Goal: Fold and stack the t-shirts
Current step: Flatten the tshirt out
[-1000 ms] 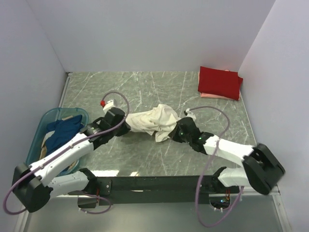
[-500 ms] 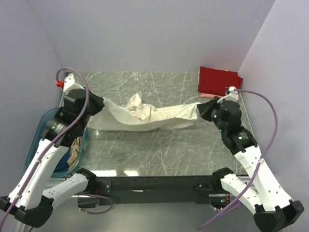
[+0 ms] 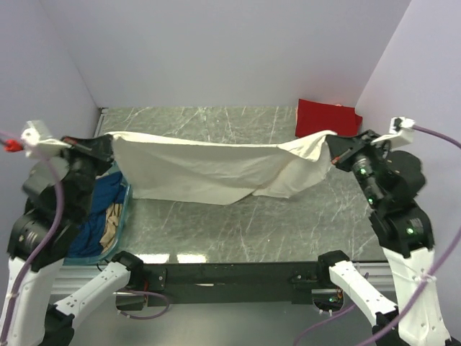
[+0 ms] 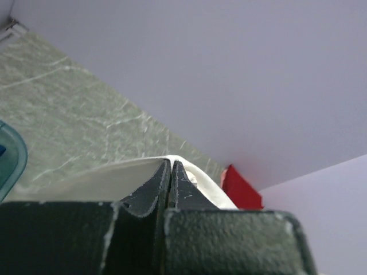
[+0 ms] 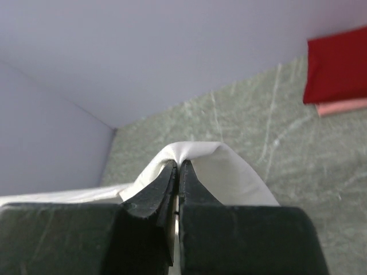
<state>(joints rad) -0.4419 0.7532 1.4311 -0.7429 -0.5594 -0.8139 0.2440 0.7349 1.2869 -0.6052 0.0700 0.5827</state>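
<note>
The cream-white t-shirt (image 3: 209, 169) hangs stretched in the air between my two grippers, above the marble table. My left gripper (image 3: 106, 138) is shut on its left top corner; in the left wrist view the cloth (image 4: 103, 180) folds over the closed gripper (image 4: 171, 163). My right gripper (image 3: 333, 138) is shut on the right top corner; the cloth (image 5: 229, 172) drapes over the closed gripper (image 5: 178, 164). A folded red t-shirt (image 3: 328, 119) lies on a pale pink one (image 5: 344, 106) at the back right. A dark blue shirt (image 3: 101, 209) and a tan one (image 3: 109, 229) lie in the basket.
The teal plastic basket (image 3: 125, 205) stands at the table's left edge, under my left arm. Lilac walls close in the table on the left, back and right. The marble table top (image 3: 238, 223) lies below the hanging shirt.
Both grippers have risen and moved far apart, left to the left wall side and right to the right. The cream-white shirt went from a crumpled heap on the table to a stretched sheet in the air.
</note>
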